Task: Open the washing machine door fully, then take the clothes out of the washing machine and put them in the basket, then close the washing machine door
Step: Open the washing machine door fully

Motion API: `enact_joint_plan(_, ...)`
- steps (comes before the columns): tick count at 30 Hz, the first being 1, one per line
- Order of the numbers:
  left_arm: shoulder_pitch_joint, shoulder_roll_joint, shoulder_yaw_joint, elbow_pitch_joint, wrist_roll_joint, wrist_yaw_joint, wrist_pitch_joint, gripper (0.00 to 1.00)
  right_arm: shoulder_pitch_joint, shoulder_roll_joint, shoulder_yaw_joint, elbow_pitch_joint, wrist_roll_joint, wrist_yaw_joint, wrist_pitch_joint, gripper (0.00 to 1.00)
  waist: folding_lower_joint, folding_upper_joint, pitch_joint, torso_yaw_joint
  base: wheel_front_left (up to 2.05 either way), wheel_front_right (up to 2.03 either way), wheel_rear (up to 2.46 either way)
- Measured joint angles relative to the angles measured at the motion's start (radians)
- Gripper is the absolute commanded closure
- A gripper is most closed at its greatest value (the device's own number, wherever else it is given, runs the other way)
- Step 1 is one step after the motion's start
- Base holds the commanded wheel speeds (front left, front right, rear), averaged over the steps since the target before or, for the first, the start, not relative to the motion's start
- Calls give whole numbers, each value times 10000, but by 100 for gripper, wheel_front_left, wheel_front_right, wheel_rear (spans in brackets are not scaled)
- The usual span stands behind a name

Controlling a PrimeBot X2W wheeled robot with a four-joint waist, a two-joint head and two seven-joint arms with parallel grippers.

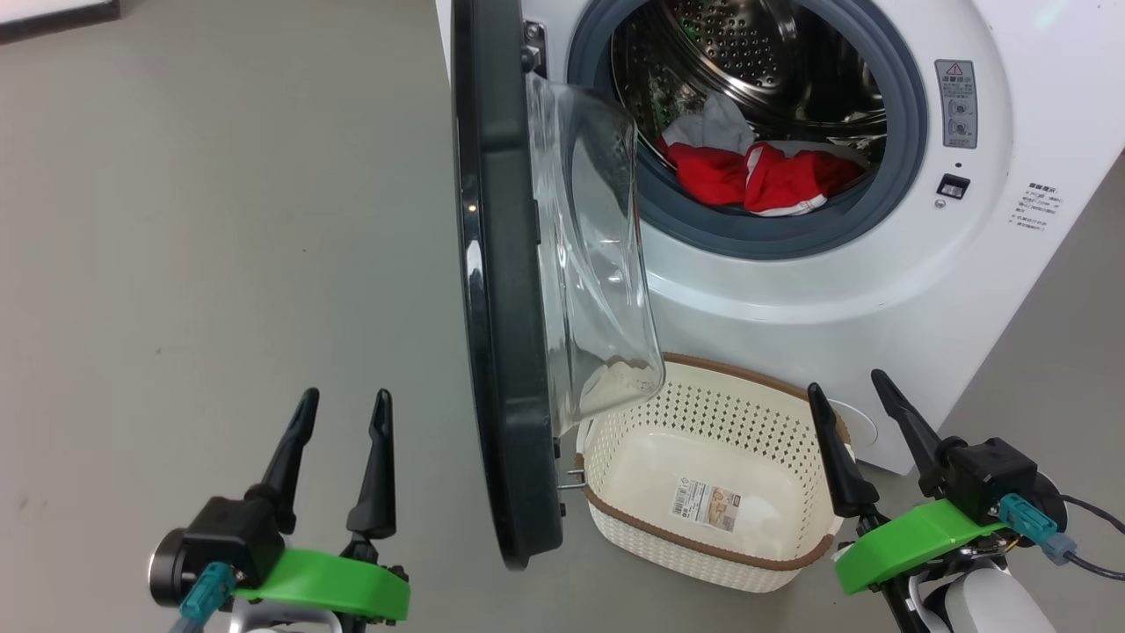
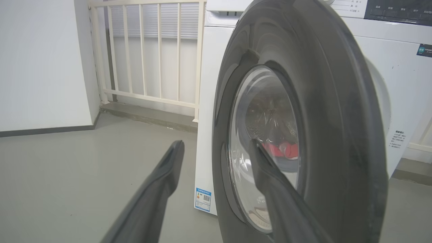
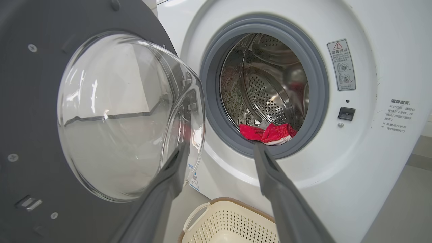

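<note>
Head view: door (image 1: 501, 290) swung open, edge-on at centre; washer (image 1: 879, 290) at 1 o'clock; red-and-white clothes (image 1: 756, 176) low in drum (image 1: 773, 61); basket (image 1: 703, 536) on floor (image 1: 176, 220) at 5 o'clock, under door. At 7 o'clock left gripper (image 1: 345, 392), at 4 o'clock right gripper (image 1: 845, 381); both with fingers spread, released.

Left wrist view: fingers apart; door's outer face at 3 o'clock, clothes visible through glass.

Right wrist view: fingers apart; clothes at drum's front lip, centre; basket rim at 6 o'clock.

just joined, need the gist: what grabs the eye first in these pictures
The black-rimmed washing machine door stands open, edge-on, mid head view. Behind it, bright red clothes lie in the steel drum of the washing machine. A cream basket sits on the floor below the opening.
</note>
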Motion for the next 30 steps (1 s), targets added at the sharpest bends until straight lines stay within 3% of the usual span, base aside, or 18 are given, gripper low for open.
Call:
enact_joint_plan(6,8,2,-59,6,6,-13,0,0,3,0,36,13,59,0,0,0,0,0,-65,-8,0,0,0)
enact_joint_plan(8,8,2,-86,-27,6,-111,0,100,4,0,50,17,128,0,0,0,0,0,-81,-15,0,0,0)
enact_joint_plan(24,-712,4,-155,-2261,2,-370,0,100,7,4,184,169,140,0,2,0,0,0,46,-158,0,0,0)
enact_joint_plan(30,-1381,6,-692,-3473,-81,-545,-12,100,4,4,293,247,142,0,2,0,0,0,113,-257,0,0,0)
